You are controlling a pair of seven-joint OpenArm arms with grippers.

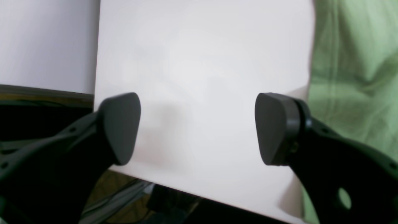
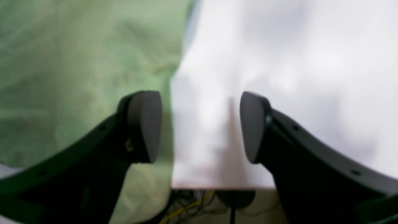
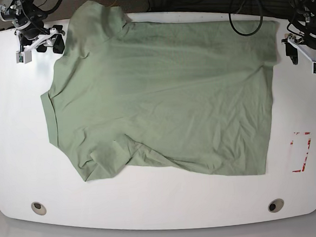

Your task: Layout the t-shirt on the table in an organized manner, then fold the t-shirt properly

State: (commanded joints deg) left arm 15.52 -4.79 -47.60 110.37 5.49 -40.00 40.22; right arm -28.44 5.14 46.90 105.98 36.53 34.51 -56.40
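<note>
The pale green t-shirt (image 3: 162,96) lies spread across the white table (image 3: 153,211), collar end to the left and hem to the right. Its far sleeve (image 3: 94,17) reaches the table's back edge; the near sleeve (image 3: 99,163) is crumpled. My right gripper (image 3: 52,43) hovers at the back left beside the far sleeve, open and empty. Its own view shows the t-shirt (image 2: 77,68) under the left finger (image 2: 144,126). My left gripper (image 3: 291,51) stands open at the back right, just off the hem corner, with the t-shirt (image 1: 351,77) to the left of the gripper (image 1: 199,129).
Two round grey grommets (image 3: 38,207) (image 3: 275,205) sit near the front edge. Red tape marks (image 3: 302,152) lie at the right. Black cables (image 3: 247,4) hang behind the table's back edge, which is close to both grippers.
</note>
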